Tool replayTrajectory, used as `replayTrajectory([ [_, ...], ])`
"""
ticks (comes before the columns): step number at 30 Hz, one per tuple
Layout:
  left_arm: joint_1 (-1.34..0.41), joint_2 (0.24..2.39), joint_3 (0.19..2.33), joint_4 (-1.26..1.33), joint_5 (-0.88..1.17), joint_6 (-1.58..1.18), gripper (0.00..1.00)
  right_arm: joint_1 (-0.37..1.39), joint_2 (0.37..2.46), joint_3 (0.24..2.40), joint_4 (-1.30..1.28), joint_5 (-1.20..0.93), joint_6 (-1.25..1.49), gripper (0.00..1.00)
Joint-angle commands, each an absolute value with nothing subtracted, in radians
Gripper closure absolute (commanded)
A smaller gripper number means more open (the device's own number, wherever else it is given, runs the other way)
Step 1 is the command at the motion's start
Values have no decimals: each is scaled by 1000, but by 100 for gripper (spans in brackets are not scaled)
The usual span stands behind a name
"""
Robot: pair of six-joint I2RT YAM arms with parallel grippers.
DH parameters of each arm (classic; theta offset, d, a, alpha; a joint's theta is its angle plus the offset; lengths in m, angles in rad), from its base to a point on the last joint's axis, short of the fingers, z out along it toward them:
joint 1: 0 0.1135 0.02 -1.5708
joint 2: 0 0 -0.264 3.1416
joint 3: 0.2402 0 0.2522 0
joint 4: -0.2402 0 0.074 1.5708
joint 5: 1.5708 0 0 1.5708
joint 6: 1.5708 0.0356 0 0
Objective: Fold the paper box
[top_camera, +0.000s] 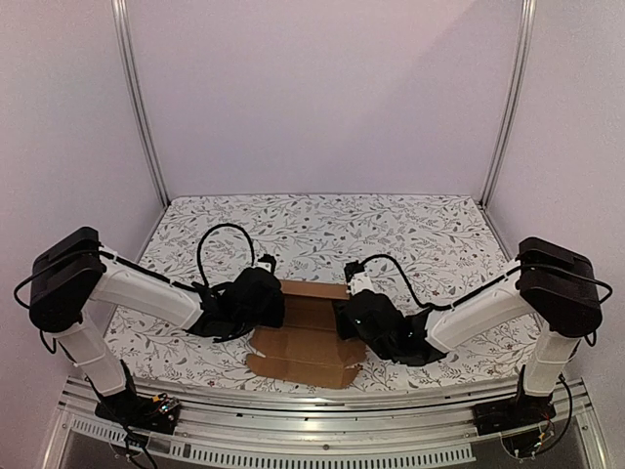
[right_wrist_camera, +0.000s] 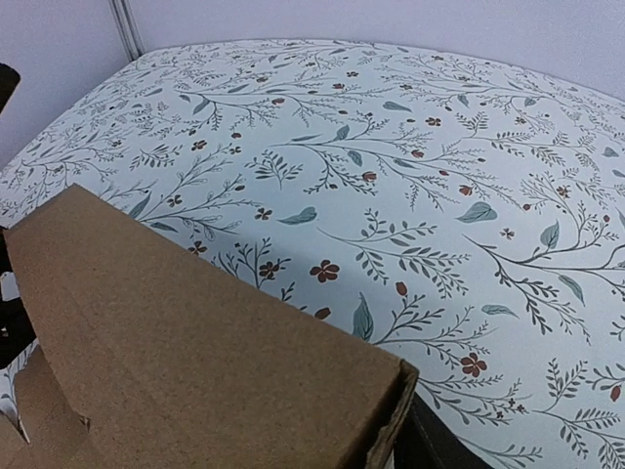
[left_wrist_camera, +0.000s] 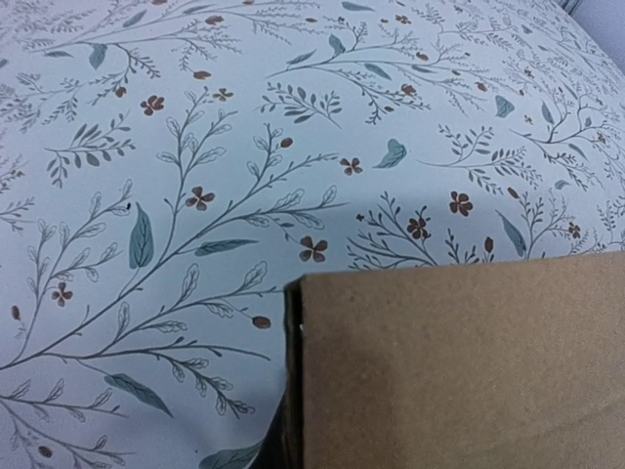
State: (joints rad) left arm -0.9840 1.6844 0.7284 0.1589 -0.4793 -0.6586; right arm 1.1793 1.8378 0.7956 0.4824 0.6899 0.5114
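The paper box [top_camera: 311, 342] is a brown cardboard piece with creased panels, lying between my two arms near the table's front edge. My left gripper [top_camera: 270, 299] is at its left side and my right gripper [top_camera: 352, 313] is at its right side. In the left wrist view a raised cardboard panel [left_wrist_camera: 459, 371] fills the lower right, with a dark finger [left_wrist_camera: 274, 442] pressed against its left edge. In the right wrist view a folded cardboard panel [right_wrist_camera: 176, 352] fills the lower left, with a dark finger [right_wrist_camera: 437, 449] against its right corner. The other fingers are hidden behind the cardboard.
The table carries a white cloth with a leaf and flower print [top_camera: 322, 230]. Metal frame posts [top_camera: 142, 107] stand at the back corners, in front of plain walls. A metal rail [top_camera: 322, 410] runs along the near edge.
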Motion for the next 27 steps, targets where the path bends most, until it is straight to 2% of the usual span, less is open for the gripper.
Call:
replayTrajectory([
  [1, -994, 1674, 753, 180, -463, -635, 100, 1194, 1768, 820, 398, 642, 507, 49],
  [10, -993, 1666, 748, 175, -480, -625, 100, 1195, 1709, 819, 333, 616, 477, 44],
  [14, -993, 1662, 750, 163, -484, -616, 100, 1195, 1672, 813, 301, 565, 469, 39],
  [21, -993, 1659, 755, 152, -502, -588, 100, 1193, 1556, 778, 228, 511, 413, 31],
  [27, -995, 1653, 755, 142, -530, -574, 100, 1152, 1431, 775, 136, 438, 348, 29],
])
